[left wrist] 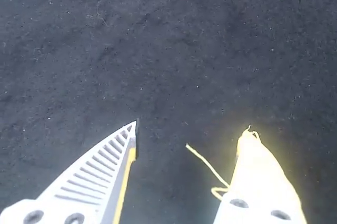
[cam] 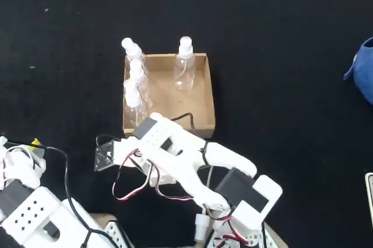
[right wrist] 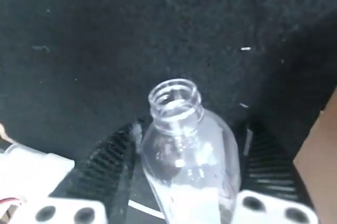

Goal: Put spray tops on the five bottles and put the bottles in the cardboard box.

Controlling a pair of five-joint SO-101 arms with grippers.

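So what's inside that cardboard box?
Four clear bottles with white spray tops stand in the cardboard box: three along one side, one at a far corner. An arm covers part of its near edge.

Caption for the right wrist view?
Right hand closes on an uncapped clear bottle, cardboard box edge beside it.

**Bright overhead light, faint shadows**

Lit evenly from above across the matt black cloth table cover point(cam: 280, 56), with only faint shadows inside the shallow brown cardboard box point(cam: 208, 94). Burnt out to flat white on the white plastic arm shell point(cam: 186, 146). Soft glints along the clear plastic open-necked bottle point(right wrist: 184, 155). Darker under the left gripper point(left wrist: 190, 126), glaring on its pale yellow fingertip point(left wrist: 253, 155).
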